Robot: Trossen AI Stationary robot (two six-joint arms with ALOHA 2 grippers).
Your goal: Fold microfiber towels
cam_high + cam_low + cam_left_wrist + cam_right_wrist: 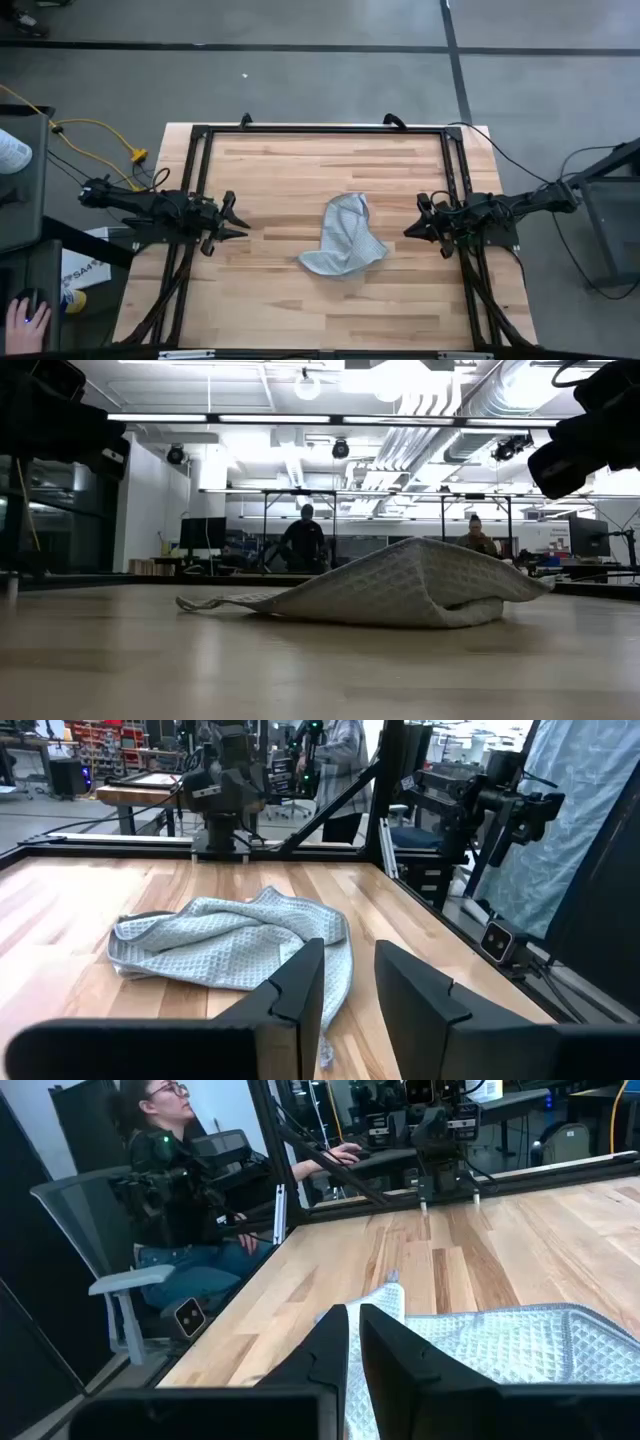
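1 towel [343, 238], crumpled, lying btwn the 2 grippers: left gripper [238, 221] w/ 2 fingers apart, right gripper [413, 229] w/ 2 fingers nearly together. 1 table [280, 170]. 1 seated person [175, 1175] beyond the right gripper. 2 people [303, 540] in bkgd past the towel.

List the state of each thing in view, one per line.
Towel: crumpled in a loose heap mid-table, unfolded, not held.
Left gripper: fingers open, empty, left of the towel and clear of it.
Right gripper: fingers nearly closed with a narrow gap, empty, right of the towel and not touching it.
Table: wooden top, carrying only the towel between the arms.
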